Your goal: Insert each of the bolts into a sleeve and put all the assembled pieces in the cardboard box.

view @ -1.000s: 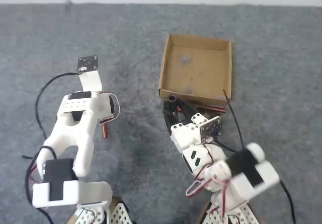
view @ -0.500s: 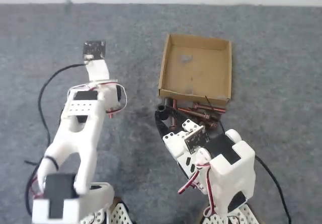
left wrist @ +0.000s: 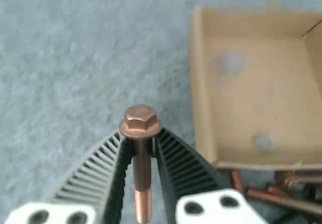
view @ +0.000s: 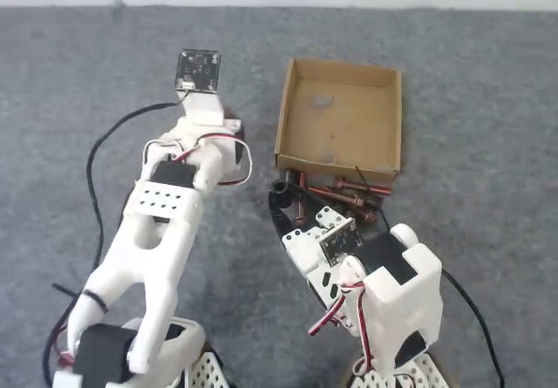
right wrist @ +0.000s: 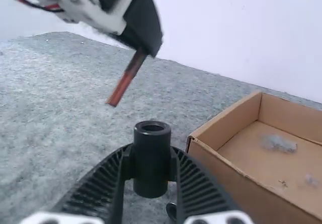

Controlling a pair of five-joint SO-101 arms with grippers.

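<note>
Gripping a copper bolt [left wrist: 141,133] by its shank, the left gripper [left wrist: 142,151] hangs left of centre in the high view. At centre, the right gripper [right wrist: 151,171] clamps an upright black sleeve [right wrist: 151,148]. Loose bolts [view: 349,193] lie just beside it, below the cardboard box [view: 340,113].

Left gripper [left wrist: 142,136]: advanced forward and rightward, nearer box [view: 283,118], bolt [left wrist: 141,158] carried along. Right gripper [right wrist: 151,156]: shifted left with sleeve [right wrist: 151,143], seemingly uncovering loose bolts [view: 344,192].
</note>
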